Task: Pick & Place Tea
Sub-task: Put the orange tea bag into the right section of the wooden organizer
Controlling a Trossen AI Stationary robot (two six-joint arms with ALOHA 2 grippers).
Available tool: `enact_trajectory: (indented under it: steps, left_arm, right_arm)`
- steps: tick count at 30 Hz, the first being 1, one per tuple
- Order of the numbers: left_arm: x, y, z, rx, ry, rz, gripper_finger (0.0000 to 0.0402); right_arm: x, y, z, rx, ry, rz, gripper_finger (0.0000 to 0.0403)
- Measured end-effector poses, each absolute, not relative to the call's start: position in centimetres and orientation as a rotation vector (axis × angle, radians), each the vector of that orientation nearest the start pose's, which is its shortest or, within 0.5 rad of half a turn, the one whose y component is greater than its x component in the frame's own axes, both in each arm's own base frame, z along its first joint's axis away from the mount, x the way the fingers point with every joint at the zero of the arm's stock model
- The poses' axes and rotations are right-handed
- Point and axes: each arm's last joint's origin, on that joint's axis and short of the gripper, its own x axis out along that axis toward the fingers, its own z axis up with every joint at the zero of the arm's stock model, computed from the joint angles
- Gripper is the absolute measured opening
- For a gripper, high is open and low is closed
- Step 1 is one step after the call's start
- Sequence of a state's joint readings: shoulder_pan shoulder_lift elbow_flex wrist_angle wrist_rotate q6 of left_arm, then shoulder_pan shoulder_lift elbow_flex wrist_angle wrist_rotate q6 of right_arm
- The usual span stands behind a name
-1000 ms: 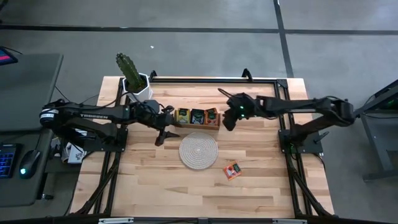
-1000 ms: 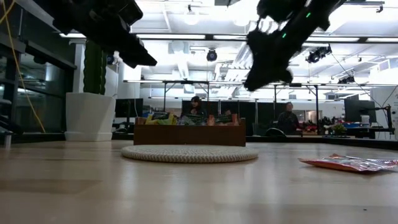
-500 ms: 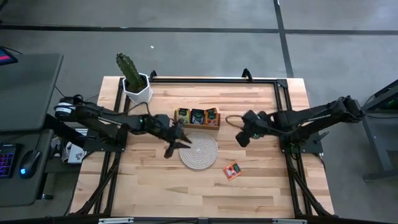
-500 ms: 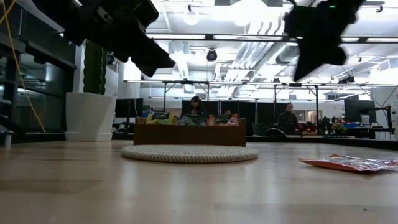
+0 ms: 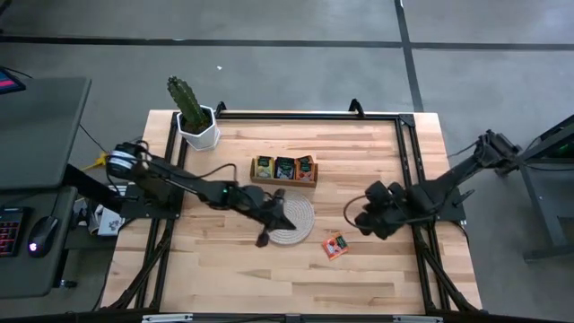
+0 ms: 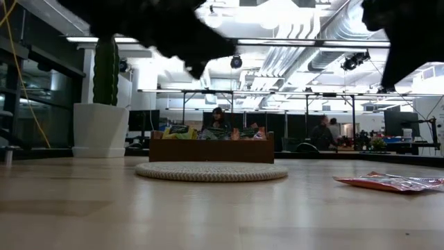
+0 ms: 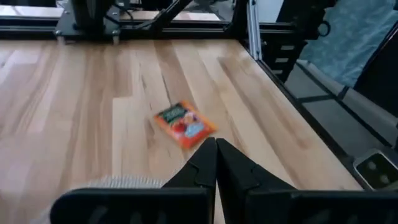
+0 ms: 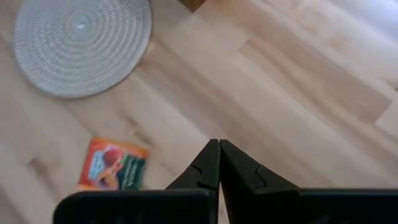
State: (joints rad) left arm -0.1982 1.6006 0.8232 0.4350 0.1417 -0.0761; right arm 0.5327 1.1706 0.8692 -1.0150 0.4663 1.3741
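Observation:
One orange-red tea sachet (image 5: pixel 335 245) lies flat on the wooden table, near and right of the round woven mat (image 5: pixel 289 218); both wrist views show this sachet (image 7: pixel 185 124) (image 8: pixel 114 165). More tea sachets stand in the brown tray (image 5: pixel 284 170) beyond the mat. My left gripper (image 5: pixel 285 221) hovers shut over the mat, and its wrist view shows the shut left gripper (image 7: pixel 216 148) empty. My right gripper (image 5: pixel 359 222) hangs shut above bare table, right of the mat and just beyond the orange sachet. In its own wrist view the right gripper (image 8: pixel 219 149) holds nothing.
A cactus in a white pot (image 5: pixel 193 117) stands at the far left corner. Black frame rails (image 5: pixel 408 152) run along the table's left, right and far sides. In the low view, people sit in the room behind the tray (image 6: pixel 211 147).
My left gripper has travelled from beside the tray's left end toward the right and near edges, ending over the mat, and its fingers have come together. My right gripper has left the tray's right end and moved toward the near edge, stopping beside the orange sachet. Nothing on the table has moved.

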Motion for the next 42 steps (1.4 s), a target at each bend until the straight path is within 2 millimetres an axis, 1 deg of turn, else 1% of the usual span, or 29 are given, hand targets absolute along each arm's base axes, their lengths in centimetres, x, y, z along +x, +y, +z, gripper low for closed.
enact_trajectory:
  steps: [3,6,11,13,15,17,20,24,27,29,32,34,37,39,41,42]
  left_arm:
    - [35.2,-7.8,20.7,-0.046,0.392,-0.329,0.0001]
    - [37.6,-8.5,20.4,-0.003,0.477,-0.304,0.0000]
    - [41.8,-10.5,21.0,0.065,0.552,-0.325,0.0000]
    - [43.3,-11.1,21.3,0.073,0.567,-0.324,0.0000]
    - [44.6,-11.7,21.2,0.070,0.578,-0.330,0.0000]
    - [44.9,-12.2,21.0,0.073,0.614,-0.335,0.0000]
    - [45.7,-12.9,21.1,0.056,0.582,-0.324,0.0000]
    - [45.4,-13.2,19.9,0.007,0.663,-0.288,0.0000]
    - [45.8,-13.4,19.4,-0.024,0.652,-0.271,0.0000]
    - [45.6,-13.4,18.8,-0.036,0.693,-0.263,0.0000]
    - [45.6,-13.6,18.8,-0.066,0.685,-0.230,0.0000]
    - [45.9,-13.6,18.3,-0.093,0.681,-0.204,0.0000]
    - [45.7,-13.6,17.1,-0.102,0.738,-0.190,0.0000]
    - [45.9,-13.6,17.3,-0.110,0.720,-0.192,0.0000]
    - [46.2,-13.7,16.9,-0.136,0.707,-0.185,0.0000]
    - [46.1,-13.7,16.4,-0.134,0.732,-0.178,0.0000]
  right_arm:
    - [16.7,9.5,24.1,0.601,0.916,-0.672,0.0008]
    - [16.2,10.2,24.1,0.617,0.907,-0.670,0.0008]
    - [15.4,11.1,23.8,0.668,0.930,-0.658,0.0003]
    - [15.0,11.3,23.0,0.719,0.930,-0.634,0.0005]
    - [14.5,11.4,21.4,0.791,0.908,-0.578,0.0006]
    - [14.1,11.4,19.6,0.866,0.857,-0.500,0.0003]
    - [13.5,11.0,17.5,0.976,0.804,-0.400,0.0002]
    - [13.0,10.4,15.8,1.041,0.766,-0.348,0.0002]
    - [12.9,10.1,15.5,1.066,0.809,-0.335,0.0002]
    - [13.0,9.9,15.3,1.087,0.851,-0.328,0.0002]
    - [13.2,9.6,15.3,1.121,0.904,-0.318,0.0001]
    - [13.5,9.4,15.3,1.144,0.912,-0.314,0.0003]
    - [13.9,9.1,15.4,1.144,0.913,-0.301,0.0008]
    - [14.2,9.0,15.5,1.128,0.901,-0.269,0.0010]
    - [14.5,8.9,15.7,1.109,0.883,-0.239,0.0010]
    - [14.6,8.8,15.7,1.109,0.878,-0.232,0.0010]
